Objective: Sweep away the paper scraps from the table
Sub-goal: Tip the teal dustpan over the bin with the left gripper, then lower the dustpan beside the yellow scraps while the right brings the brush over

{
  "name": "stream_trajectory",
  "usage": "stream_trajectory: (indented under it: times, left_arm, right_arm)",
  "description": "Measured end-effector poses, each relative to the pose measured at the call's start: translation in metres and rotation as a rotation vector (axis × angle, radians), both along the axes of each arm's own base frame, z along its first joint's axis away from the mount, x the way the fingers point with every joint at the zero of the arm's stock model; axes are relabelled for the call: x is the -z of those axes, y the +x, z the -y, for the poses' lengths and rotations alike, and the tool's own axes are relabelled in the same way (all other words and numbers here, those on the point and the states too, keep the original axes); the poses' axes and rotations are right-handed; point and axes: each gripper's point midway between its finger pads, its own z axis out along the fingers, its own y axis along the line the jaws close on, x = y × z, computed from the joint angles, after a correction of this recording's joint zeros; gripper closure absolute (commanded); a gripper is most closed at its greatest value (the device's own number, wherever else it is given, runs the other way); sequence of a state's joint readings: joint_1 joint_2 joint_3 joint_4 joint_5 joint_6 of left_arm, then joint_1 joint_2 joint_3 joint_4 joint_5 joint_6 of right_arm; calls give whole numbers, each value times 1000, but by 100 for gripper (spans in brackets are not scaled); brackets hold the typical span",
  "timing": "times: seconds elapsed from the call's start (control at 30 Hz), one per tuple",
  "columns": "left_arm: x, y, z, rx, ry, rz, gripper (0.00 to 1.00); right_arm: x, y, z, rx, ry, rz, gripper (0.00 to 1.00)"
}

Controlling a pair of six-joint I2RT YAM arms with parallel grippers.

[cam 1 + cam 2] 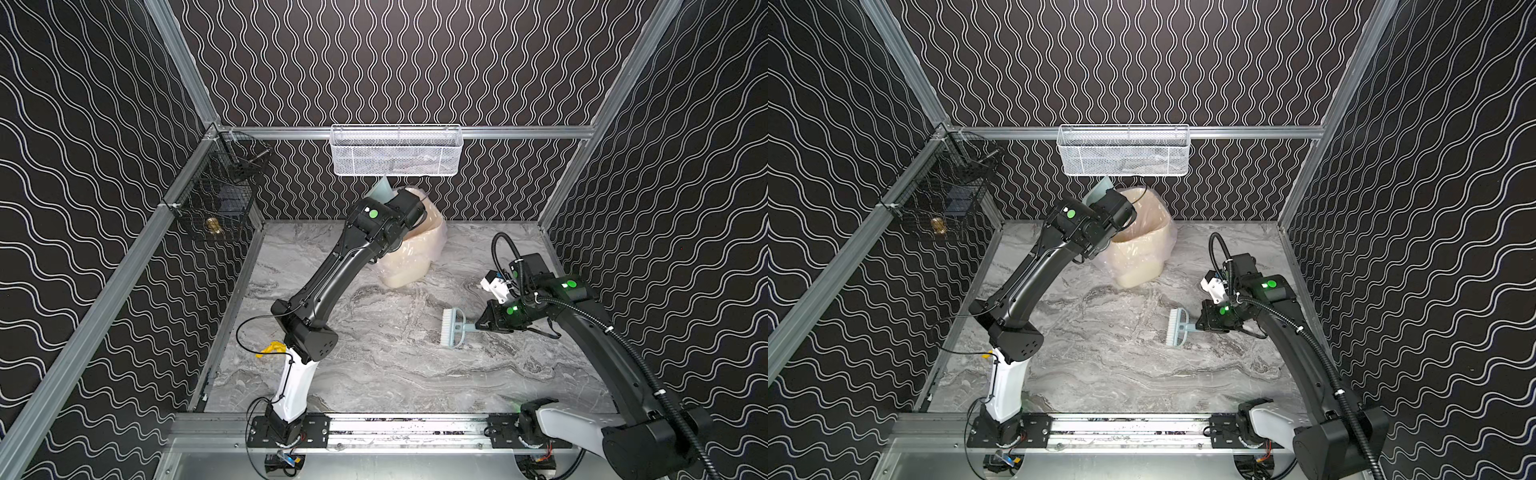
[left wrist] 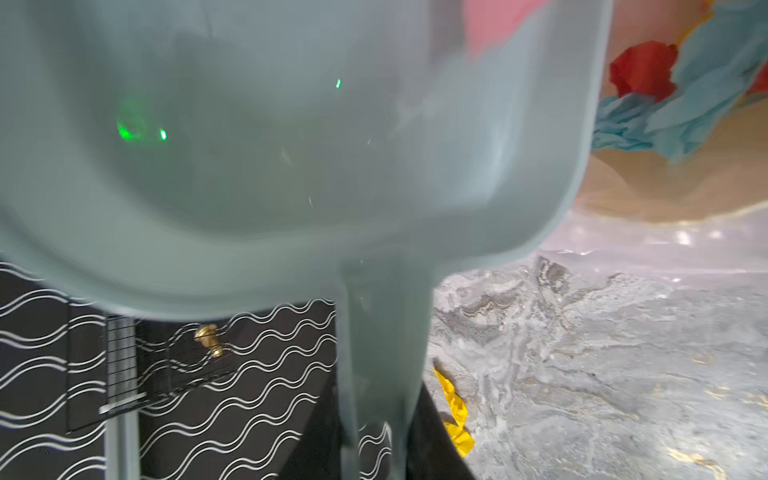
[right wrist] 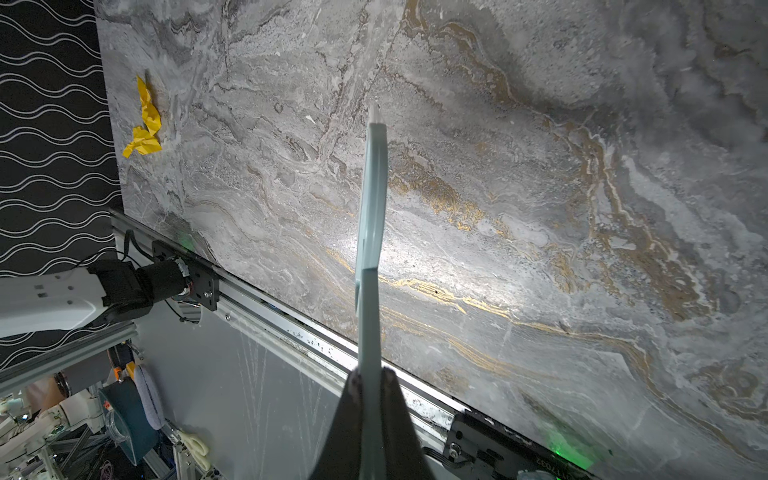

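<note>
Marbled grey surface (image 1: 374, 374), black wavy-patterned walls all round. Left edge: one yellow scrap (image 1: 269, 348) lies on the surface near the rail, well apart from everything else. Back centre: left end effector (image 2: 374, 453) grips the dustpan (image 2: 291, 145) by its handle, raised at the rim of the lined bin (image 1: 1142, 249). Red and blue scraps (image 2: 644, 70) lie inside the bin; a pink one is still on the dustpan. Right: right end effector (image 3: 370, 386) pinched tight on the brush (image 1: 453, 328) handle, bristles pointing left, low over the surface; contact unclear.
</note>
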State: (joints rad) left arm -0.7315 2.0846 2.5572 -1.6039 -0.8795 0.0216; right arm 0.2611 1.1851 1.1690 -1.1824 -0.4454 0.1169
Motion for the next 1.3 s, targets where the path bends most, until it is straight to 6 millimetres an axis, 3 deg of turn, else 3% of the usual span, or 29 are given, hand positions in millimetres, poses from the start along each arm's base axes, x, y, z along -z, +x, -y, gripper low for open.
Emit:
stream_trajectory:
  times: [0.3,0.5,0.83,1.07,1.2,1.3]
  left_arm:
    - [8,-6,6,41,174,-14,100]
    - [-4,-14,8,67,241,16,100]
    - [-3,-18,14,104,311,6,100]
    - [-31,-27,14,83,109,84,100]
    - [-34,-50,7,63,-80,69,100]
    - [-35,-76,-5,43,-226,51,100]
  right_arm:
    - [-1,1,-2,-3,9,0,100]
    - [-1,1,-2,0,14,0,100]
    - [-3,1,-2,1,17,10,100]
    - [-9,3,-7,-11,45,32,100]
    - [-14,5,-23,-60,96,74,100]
    - [-12,-1,-46,-125,134,86,100]
